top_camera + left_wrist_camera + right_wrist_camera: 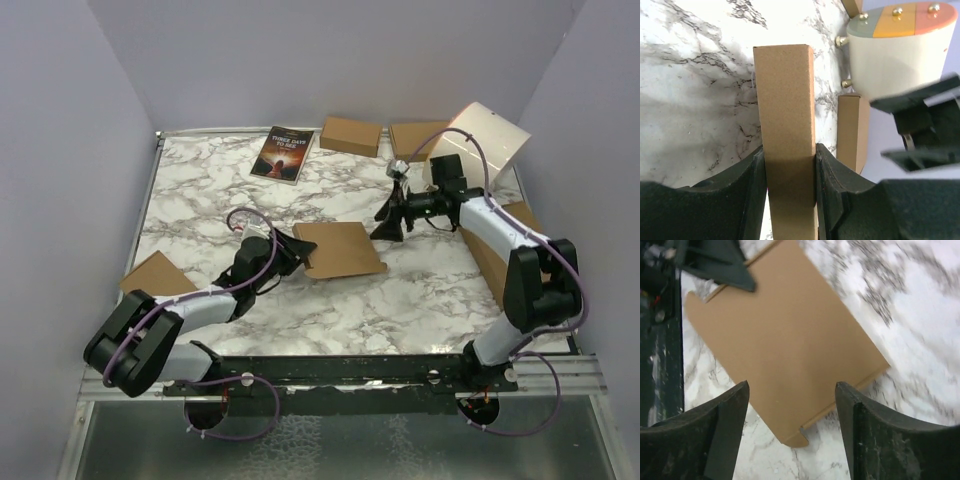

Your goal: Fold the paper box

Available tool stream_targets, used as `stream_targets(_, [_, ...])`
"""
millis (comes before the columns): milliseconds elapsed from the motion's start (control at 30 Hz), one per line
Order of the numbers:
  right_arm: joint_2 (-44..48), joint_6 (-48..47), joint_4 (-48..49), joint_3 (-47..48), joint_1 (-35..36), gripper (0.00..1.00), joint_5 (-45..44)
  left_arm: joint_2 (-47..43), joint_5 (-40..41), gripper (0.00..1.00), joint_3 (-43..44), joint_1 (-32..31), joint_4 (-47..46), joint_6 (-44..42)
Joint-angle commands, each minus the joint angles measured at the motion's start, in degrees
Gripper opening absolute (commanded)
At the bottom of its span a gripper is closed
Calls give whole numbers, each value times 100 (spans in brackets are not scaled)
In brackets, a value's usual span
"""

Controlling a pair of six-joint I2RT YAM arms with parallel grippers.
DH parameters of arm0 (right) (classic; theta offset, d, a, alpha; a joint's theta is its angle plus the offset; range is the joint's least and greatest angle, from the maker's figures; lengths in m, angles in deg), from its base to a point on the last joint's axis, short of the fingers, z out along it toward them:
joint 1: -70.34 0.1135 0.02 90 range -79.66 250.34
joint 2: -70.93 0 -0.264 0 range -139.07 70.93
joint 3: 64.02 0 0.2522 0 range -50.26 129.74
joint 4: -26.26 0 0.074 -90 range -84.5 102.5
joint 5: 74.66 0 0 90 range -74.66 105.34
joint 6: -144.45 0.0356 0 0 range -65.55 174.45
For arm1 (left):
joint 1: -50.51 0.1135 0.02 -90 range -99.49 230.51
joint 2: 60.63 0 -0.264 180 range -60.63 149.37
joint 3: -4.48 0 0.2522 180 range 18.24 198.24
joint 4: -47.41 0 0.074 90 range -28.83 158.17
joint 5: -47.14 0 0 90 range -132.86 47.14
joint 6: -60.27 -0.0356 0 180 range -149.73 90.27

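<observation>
Plain paper box [345, 250] clamped in left claw [790, 165], book [283, 153] title legible

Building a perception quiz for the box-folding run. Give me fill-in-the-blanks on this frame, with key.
1. The paper box is pinched at one edge by the ____ arm's fingers.
2. The right gripper has its jaws ____, with nothing between them.
3. At the far edge of the marble table, left of the small brown boxes, lies a ____.

Missing words: left (the left gripper); open; book.
</observation>
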Motion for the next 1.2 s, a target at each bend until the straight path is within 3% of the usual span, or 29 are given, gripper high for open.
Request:
stream_targets(0, [1014, -2080, -247, -378, 755, 78, 182, -473, 237, 29, 626, 102, 1990, 372])
stream_targets(67, [1625, -2766, 4, -769, 1003, 97, 151, -595, 313, 29, 930, 135, 2636, 520])
stream_targets(100, [1858, -3096, 175, -995, 1109, 100, 114, -629, 332, 29, 1082, 155, 2919, 576])
stream_targets(267, [2465, -3793, 884, -1554, 1707, 100, -833, -605, 2, 29, 1629, 308, 3680, 1073])
stream_targets(433, [2480, -3279, 2329, -2089, 2390, 100, -2295, -479, -288, 29, 1970, 378, 3920, 1560])
stream_targets(500, [2414, -2899, 2903, -2282, 2480, 98, -2661, -475, -290, 29, 2067, 388, 3996, 1701])
stream_targets(700, [2101, -2976, 4011, -2792, 2826, 91, -3536, -452, -377, 29, 2182, 388, 4019, 1988])
stream_targets(933, [1697, -3124, 4810, -2865, 3174, 71, -4454, -451, -486, 29, 2169, 388, 3903, 2141])
stream_targets(1167, [1769, -3325, 5133, -3063, 3280, 53, -4611, -537, -449, 30, 2125, 397, 3913, 2208])
